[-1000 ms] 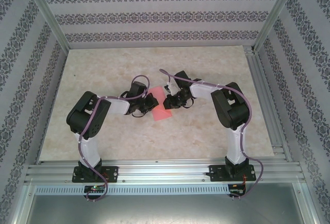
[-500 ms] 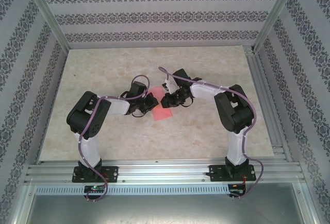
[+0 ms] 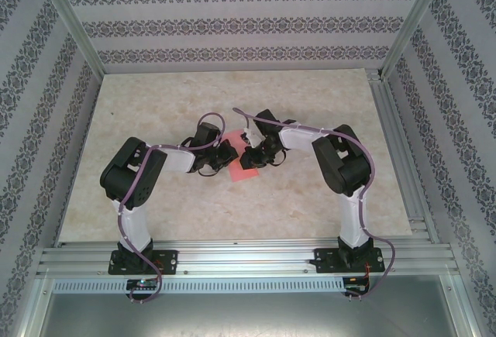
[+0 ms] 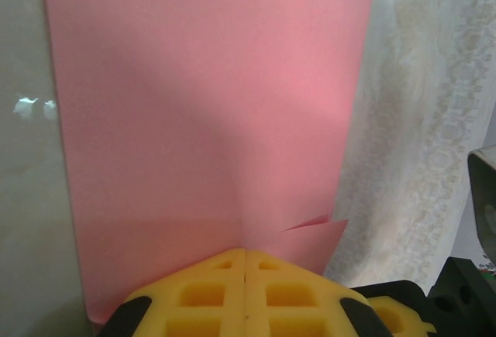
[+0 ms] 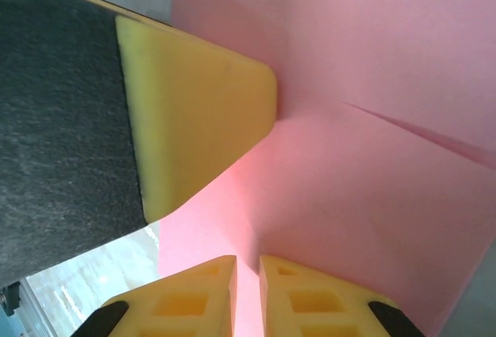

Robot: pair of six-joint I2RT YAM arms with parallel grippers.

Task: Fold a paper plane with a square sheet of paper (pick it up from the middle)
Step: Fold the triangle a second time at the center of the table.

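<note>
The square sheet of paper (image 3: 239, 171) is pink-red and lies mid-table between my two grippers, with overlapping layers and a loose flap (image 4: 316, 223). In the left wrist view the sheet (image 4: 209, 104) rises ahead of my left gripper (image 4: 245, 253), which is shut on its near edge where a ridge starts. My right gripper (image 5: 246, 266) is nearly closed, with a ridge of the paper (image 5: 372, 221) in the thin gap. The left gripper's finger (image 5: 201, 120) presses on the sheet just ahead. From above, the left gripper (image 3: 230, 153) and right gripper (image 3: 249, 159) almost touch. The paper plane is not finished yet.
The marbled tabletop (image 3: 310, 104) stretches out on all sides of the paper. Patterned walls and aluminium posts (image 3: 74, 27) enclose it. A metal rail (image 3: 248, 253) runs along the near edge at the arm bases.
My right arm has swung left and slightly nearer, bringing its gripper over the paper and close to the left gripper. Less of the sheet shows from above. The left arm stayed put.
</note>
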